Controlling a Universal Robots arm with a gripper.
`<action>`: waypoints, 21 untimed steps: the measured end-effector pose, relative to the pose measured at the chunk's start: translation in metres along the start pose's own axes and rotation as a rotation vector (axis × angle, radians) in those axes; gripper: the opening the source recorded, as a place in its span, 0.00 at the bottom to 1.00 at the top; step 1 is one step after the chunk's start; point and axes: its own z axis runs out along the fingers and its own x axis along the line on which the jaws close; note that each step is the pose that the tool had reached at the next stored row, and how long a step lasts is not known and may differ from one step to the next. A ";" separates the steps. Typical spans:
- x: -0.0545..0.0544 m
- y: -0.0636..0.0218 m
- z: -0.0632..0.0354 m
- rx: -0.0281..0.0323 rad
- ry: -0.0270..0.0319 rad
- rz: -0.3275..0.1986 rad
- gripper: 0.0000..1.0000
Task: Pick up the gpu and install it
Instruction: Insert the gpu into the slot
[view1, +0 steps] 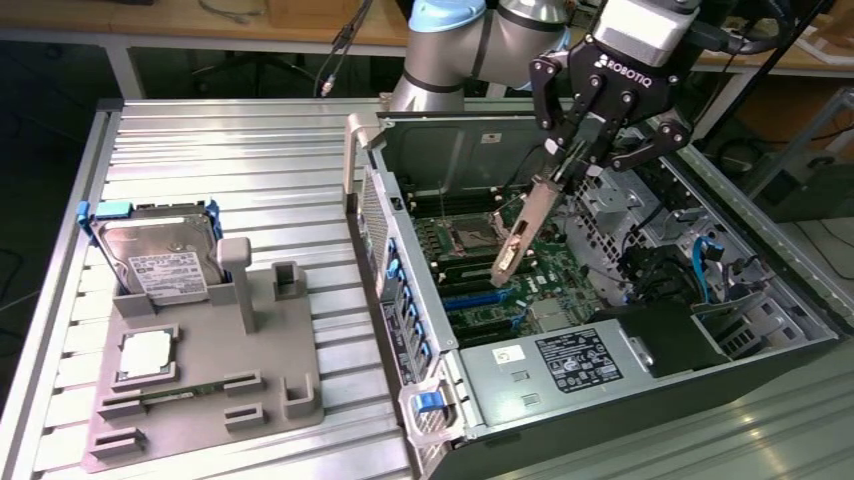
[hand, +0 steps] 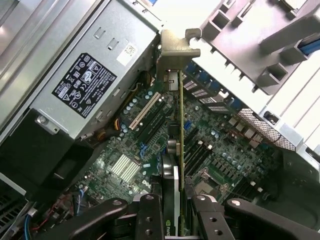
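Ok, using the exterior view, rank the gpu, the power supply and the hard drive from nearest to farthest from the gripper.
1. gpu: held in the gripper, hanging over the motherboard.
2. power supply: inside the case, at the end nearest the camera.
3. hard drive: outside the case, in the grey holder at the exterior view's left.

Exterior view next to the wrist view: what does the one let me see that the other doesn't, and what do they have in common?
Exterior view: the ridged table, a grey holder with a hard drive standing in it, and the whole open computer case from outside.
Wrist view: the gpu seen edge-on, down to its metal bracket, with a white slot on the board near it.
Both: the gripper shut on the gpu, holding it over the motherboard inside the case, plus the labelled power supply.
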 end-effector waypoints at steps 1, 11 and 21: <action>0.000 0.0000 0.0000 -0.0003 0.0002 -0.010 0.27; 0.000 0.0000 0.0000 -0.0041 0.0018 -0.118 0.27; 0.000 0.0000 0.0043 0.0011 -0.0005 0.036 0.27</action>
